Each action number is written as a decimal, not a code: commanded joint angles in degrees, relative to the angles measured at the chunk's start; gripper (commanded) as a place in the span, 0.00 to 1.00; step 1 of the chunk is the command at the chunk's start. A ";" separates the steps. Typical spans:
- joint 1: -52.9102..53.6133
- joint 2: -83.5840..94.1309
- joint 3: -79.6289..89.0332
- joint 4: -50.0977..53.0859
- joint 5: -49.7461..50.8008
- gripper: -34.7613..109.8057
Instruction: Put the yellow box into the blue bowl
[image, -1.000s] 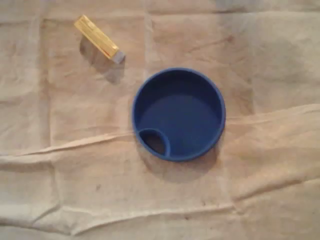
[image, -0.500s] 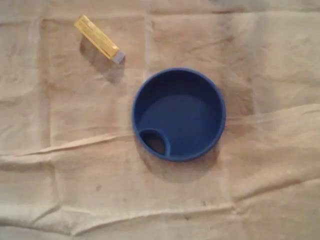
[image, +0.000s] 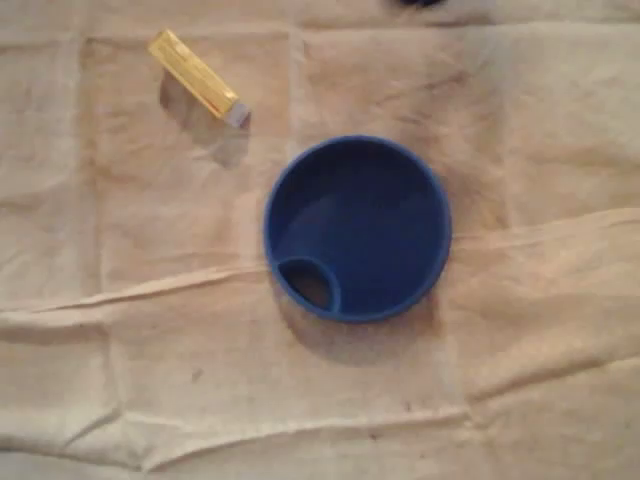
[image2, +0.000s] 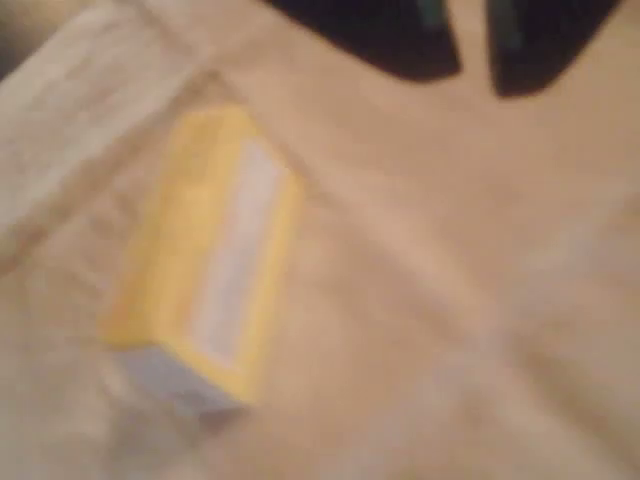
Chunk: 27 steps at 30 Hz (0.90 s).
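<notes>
Box (image: 195, 88) lies on cloth (image: 120, 380), up-left of bowl (image: 357, 228), well apart, long axis diagonal. In the wrist view it's below-left of claw (image2: 474, 65). Claw tips slightly spread, gripping nothing.

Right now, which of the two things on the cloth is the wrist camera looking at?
The yellow box, long, flat, with a grey end. The round blue bowl stands apart from it, lower right in the overhead view.

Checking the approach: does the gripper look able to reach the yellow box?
Probably yes: the yellow box lies uncovered on the cloth, apart from the blue bowl, nothing between it and the gripper.
</notes>
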<state>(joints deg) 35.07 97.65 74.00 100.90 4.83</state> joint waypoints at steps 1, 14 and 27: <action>3.43 -6.15 -12.22 -0.18 0.53 0.24; 5.10 -24.61 -29.44 -0.18 -1.41 0.24; 4.66 -38.76 -39.02 -0.53 -5.45 0.24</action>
<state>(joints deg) 39.99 58.54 41.13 100.81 -0.35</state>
